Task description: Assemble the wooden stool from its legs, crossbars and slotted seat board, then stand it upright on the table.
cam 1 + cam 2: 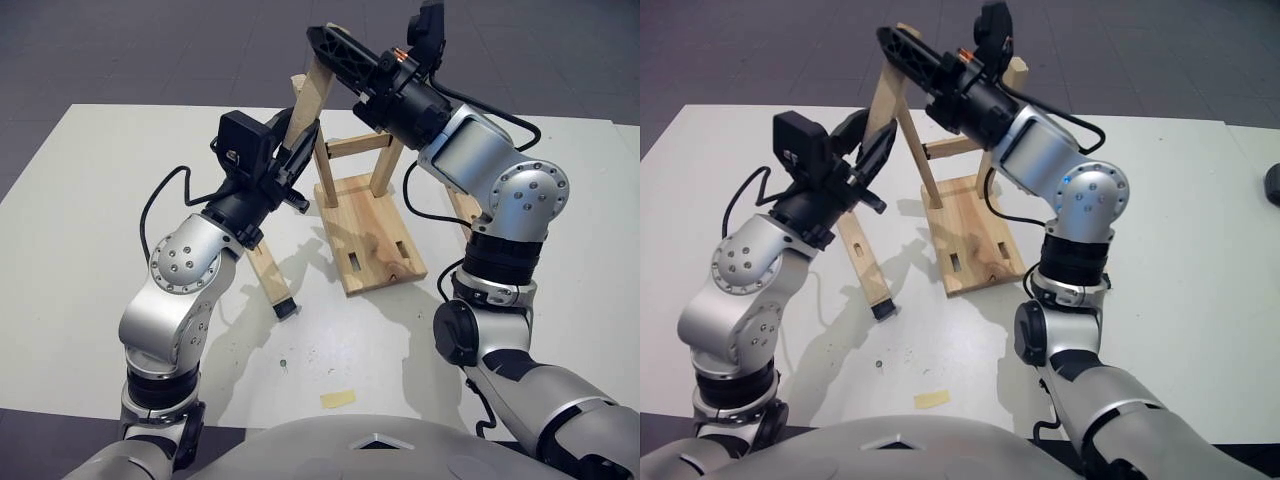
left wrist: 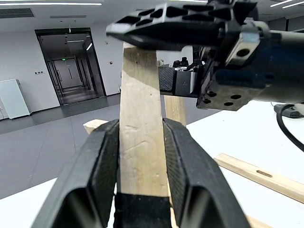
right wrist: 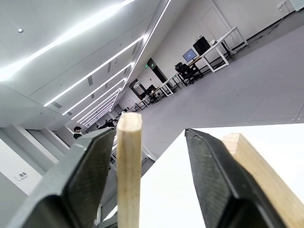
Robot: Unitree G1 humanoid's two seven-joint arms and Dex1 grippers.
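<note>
The slotted seat board (image 1: 368, 240) lies flat mid-table. Two legs (image 1: 326, 172) stand in it, joined by a crossbar (image 1: 355, 144). A third leg (image 1: 268, 265) with a black foot is held in the air, clear of the table. My left gripper (image 1: 293, 150) is shut on this leg near its lower end, its pads (image 2: 107, 166) pressed on both wide faces. My right gripper (image 1: 322, 40) is at the leg's upper end. Its fingers (image 3: 90, 180) straddle the leg's top (image 3: 128, 142) with a gap on one side, so it is open.
A loose wooden slat (image 2: 256, 173) with a slot lies on the table to the right, partly behind my right arm (image 1: 462, 205). A small yellow scrap (image 1: 337, 398) lies near the front edge. The white table's left side is bare.
</note>
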